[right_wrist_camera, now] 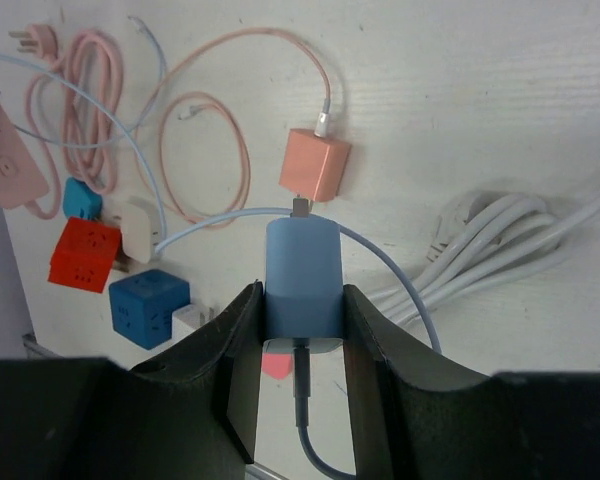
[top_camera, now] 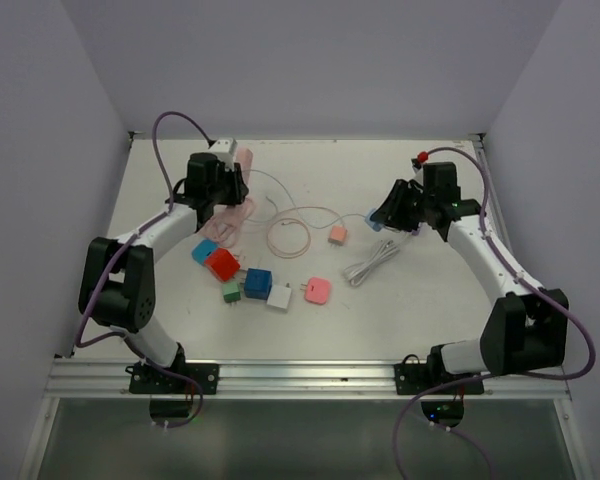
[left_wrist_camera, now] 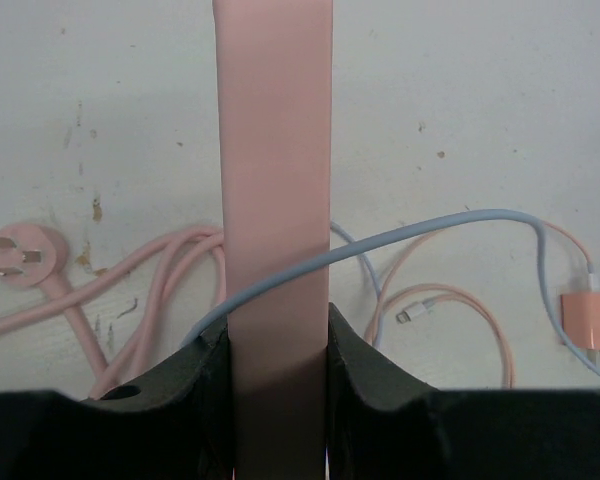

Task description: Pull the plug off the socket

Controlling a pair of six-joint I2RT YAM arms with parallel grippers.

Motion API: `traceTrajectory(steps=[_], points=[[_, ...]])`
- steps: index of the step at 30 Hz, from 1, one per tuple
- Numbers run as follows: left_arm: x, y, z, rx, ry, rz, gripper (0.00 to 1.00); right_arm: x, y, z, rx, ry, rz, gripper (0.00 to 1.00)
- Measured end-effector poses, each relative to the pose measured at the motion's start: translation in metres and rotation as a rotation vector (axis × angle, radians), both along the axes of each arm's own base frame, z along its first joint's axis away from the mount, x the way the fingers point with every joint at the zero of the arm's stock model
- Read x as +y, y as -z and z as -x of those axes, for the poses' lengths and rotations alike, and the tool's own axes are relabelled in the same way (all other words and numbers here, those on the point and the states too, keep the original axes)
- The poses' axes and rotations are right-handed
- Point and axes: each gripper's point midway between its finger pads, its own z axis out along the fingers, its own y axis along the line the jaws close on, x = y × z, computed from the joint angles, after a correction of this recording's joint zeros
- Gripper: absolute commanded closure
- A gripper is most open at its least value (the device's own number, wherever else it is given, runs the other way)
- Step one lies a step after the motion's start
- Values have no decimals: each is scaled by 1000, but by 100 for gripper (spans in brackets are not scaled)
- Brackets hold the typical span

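Note:
My left gripper [top_camera: 226, 185] is shut on a long pink power strip [top_camera: 243, 160], the socket. In the left wrist view the strip [left_wrist_camera: 275, 180] runs straight up from between my fingers [left_wrist_camera: 208, 365]. My right gripper [top_camera: 382, 220] is shut on a light blue charger plug [right_wrist_camera: 302, 262], held above the table, far to the right of the strip and apart from it. A light blue cable [left_wrist_camera: 430, 225] runs from the plug's rear and drapes across the strip. The strip's socket face is hidden.
A peach charger [top_camera: 337, 236] with a coiled pink cable lies mid-table. Red [top_camera: 222, 264], blue [top_camera: 258, 283], green, white and pink [top_camera: 318, 290] adapters sit in front of it. A white cable bundle [top_camera: 372, 262] lies under my right arm. The strip's pink cord [left_wrist_camera: 15, 255] is coiled at the left.

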Motion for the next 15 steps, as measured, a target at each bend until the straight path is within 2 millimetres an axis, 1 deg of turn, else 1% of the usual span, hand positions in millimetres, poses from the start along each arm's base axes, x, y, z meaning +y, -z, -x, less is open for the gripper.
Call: traceTrajectory(steps=[1,4,8,11,12,14,15], points=[[-5,0,2,2,21,6,100,2,9,2,23,-8,3,96],[-26,-1,10,7,96,20,100,12,34,6,90,-38,15,87],[-68,0,29,14,232,17,100,30,59,5,134,-86,33,80],[-101,-1,46,16,339,21,100,42,74,4,151,-115,50,69],[-110,-1,52,18,372,26,100,45,80,4,160,-124,56,62],[-122,-2,60,22,417,33,100,51,91,5,178,-141,65,53],[-129,-2,65,25,442,37,100,53,96,5,188,-147,68,47]])
